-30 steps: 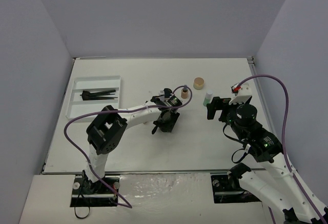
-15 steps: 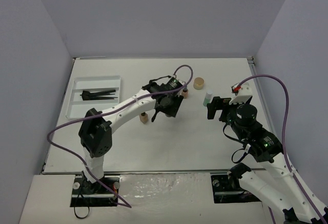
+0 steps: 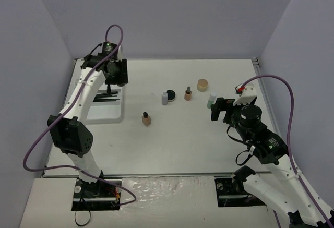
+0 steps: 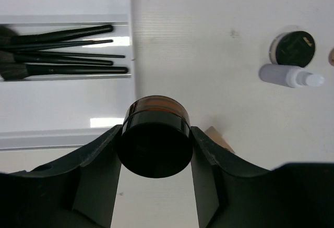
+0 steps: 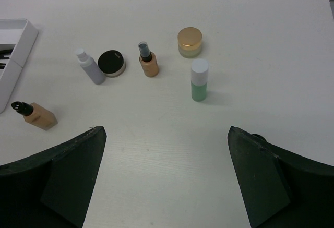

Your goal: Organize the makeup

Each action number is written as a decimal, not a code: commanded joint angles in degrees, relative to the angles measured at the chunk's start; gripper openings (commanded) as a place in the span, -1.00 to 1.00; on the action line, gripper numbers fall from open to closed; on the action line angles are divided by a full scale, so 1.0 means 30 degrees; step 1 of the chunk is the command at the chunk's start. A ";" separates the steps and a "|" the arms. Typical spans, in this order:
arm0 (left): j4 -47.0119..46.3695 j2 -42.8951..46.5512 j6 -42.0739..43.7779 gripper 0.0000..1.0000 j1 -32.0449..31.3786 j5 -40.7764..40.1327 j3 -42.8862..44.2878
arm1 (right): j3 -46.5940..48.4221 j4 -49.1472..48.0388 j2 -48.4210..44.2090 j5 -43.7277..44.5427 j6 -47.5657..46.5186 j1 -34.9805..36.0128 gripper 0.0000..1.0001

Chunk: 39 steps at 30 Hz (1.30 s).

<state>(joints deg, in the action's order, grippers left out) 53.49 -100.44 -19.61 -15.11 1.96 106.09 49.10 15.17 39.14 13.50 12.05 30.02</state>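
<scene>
Left gripper (image 4: pixel 155 143): jaws closed on a black-lidded pot (image 4: pixel 154 134), one finger against each side of its round wall, the pot carried tilted and clear of any surface. In the top view this gripper (image 3: pixel 113 73) hangs over the far end of the white tray (image 3: pixel 107 112). The wrist view puts the pot above the tray's right-hand edge, beside the compartment where the brushes (image 4: pixel 62 50) lie side by side. Judgement: the pot is held there to be set into a compartment apart from the brushes; it is not yet released. Since it sits over the rim, lowering from here may land it on the ridge and tip it. Right gripper (image 5: pixel 165 131): jaws wide open, holding nothing, high over the table (image 5: pixel 271 14) and facing the loose items, apparently on standby. Unsorted on the table, apart from the tray: beige bottle (image 5: pixel 37 115), grey bottle (image 5: pixel 90 67), second black pot (image 5: pixel 111 62), tan spray bottle (image 5: pixel 149 62), tan compact (image 5: pixel 189 41), green-white bottle (image 5: pixel 199 81).
</scene>
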 commanded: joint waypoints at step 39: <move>-0.1274 -1.3238 0.3143 -0.81 1.0161 -0.0463 1.1051 | 0.0495 -0.1307 0.3219 -0.0475 0.0273 -0.0157 1.00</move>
<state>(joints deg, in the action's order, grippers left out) 49.21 -141.04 -11.63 14.22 2.06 136.07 49.10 14.80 47.77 11.92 12.32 29.98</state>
